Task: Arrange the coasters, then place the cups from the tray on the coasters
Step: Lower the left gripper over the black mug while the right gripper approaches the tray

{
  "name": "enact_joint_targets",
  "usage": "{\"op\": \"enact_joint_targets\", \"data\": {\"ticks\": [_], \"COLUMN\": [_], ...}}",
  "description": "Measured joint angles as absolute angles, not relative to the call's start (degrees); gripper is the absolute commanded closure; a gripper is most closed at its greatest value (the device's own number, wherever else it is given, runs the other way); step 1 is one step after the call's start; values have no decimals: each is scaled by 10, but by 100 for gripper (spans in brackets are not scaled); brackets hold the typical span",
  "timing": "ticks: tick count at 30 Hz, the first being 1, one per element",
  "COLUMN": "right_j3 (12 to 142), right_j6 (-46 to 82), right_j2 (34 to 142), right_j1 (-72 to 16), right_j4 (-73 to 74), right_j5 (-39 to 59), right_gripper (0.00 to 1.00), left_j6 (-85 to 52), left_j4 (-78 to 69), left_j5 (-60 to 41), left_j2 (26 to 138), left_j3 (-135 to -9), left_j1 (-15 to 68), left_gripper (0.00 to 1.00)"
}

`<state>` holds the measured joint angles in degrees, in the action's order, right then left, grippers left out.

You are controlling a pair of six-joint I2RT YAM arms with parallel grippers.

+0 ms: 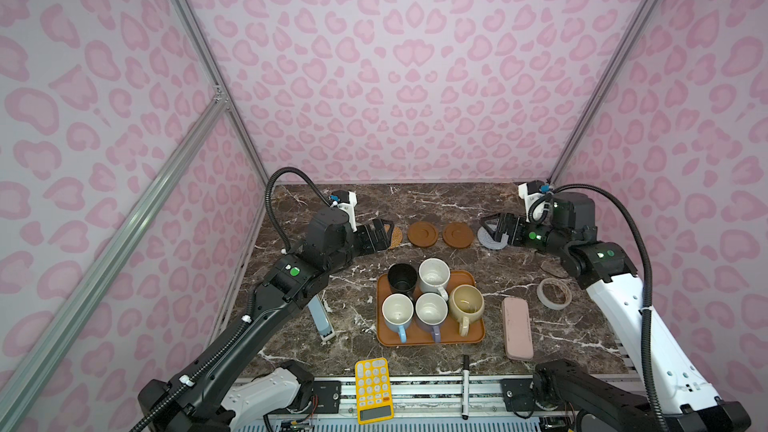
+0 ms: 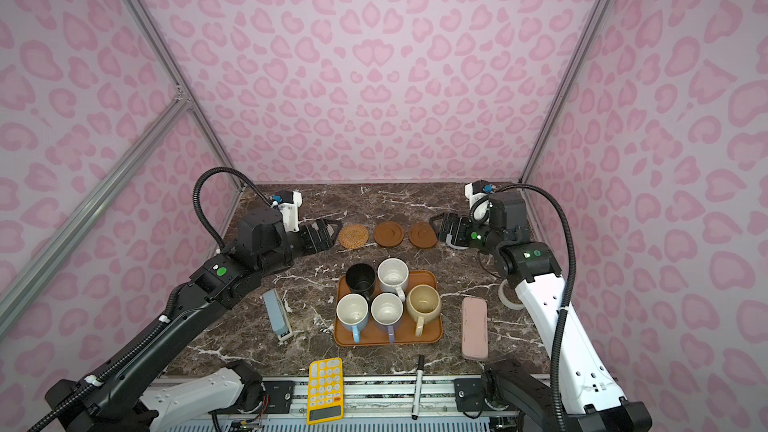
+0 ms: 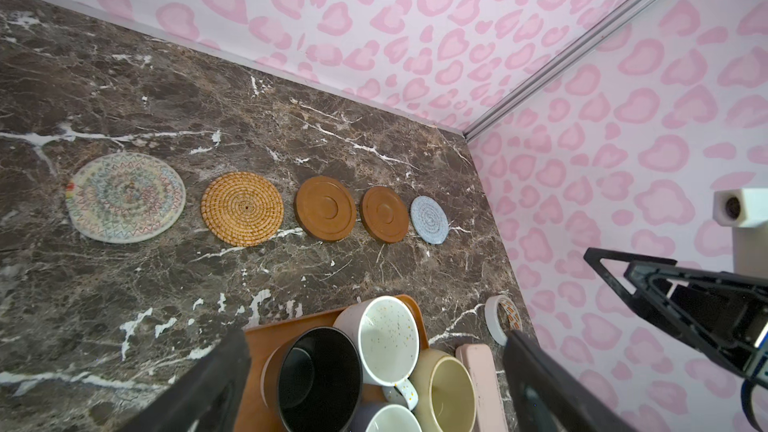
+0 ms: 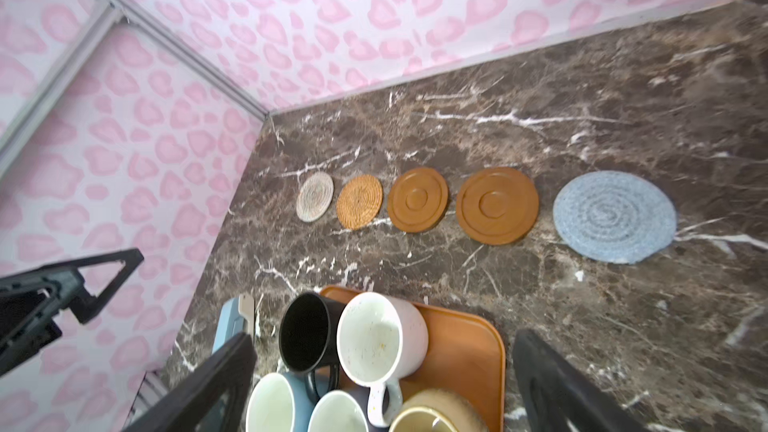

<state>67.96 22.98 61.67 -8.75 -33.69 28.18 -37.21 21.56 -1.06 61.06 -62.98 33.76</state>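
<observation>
Yellow calculator (image 1: pixel 373 390) and black marker (image 1: pixel 465 386) lie nearest, at the front edge of the table. Behind them, the orange-brown tray (image 1: pixel 451 336) carries everything upright. At its back stand the black cup (image 1: pixel 402 278) and the speckled white cup (image 1: pixel 434 275). At its front stand the light blue cup (image 1: pixel 397 312), the lavender cup (image 1: pixel 431 311) and the squat beige cup (image 1: pixel 466 303), their handles pointing frontward.

Beyond the tray, one row lies flat, none touching: the whitish woven coaster (image 3: pixel 125 197), the tan rattan coaster (image 3: pixel 242 209), a brown wooden coaster (image 3: pixel 325 209) with ring grooves, its wooden twin (image 3: pixel 384 214), and the grey-blue woven coaster (image 3: pixel 429 220).

The left gripper (image 2: pixel 332 236) is spread wide and empty at the row's left end. The right gripper (image 1: pixel 489 229), equally wide and empty, is over the grey-blue one.

The table (image 1: pixel 415 209) is dark brown marble with white veins. The walls (image 1: pixel 374 76) are pale with pink heart spots, and aluminium posts (image 1: pixel 208 64) stand in the corners.
</observation>
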Motion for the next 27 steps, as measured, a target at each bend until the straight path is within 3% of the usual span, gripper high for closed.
{"op": "enact_joint_targets", "data": {"ticks": [7,11,19,27], "right_j3": [662,642,650,636], "right_j6": [236,233,228,236], "right_j2": [624,609,634,662], "right_j1": [-98,-165,-301,-364], "right_j4": [-328,-331,-365,-386], "right_j5": [324,284,156,86], "right_gripper": [2,2,2,2], "left_j6": [-378,-409,-485,-554], "left_j4": [207,261,381,388], "left_j5": [-1,-4,-3,12], "left_j2": [562,593,654,707], "left_j3": [-591,-628,-661,-646], "left_j1": [341,351,418,486], "left_gripper": [1,17,19,36]}}
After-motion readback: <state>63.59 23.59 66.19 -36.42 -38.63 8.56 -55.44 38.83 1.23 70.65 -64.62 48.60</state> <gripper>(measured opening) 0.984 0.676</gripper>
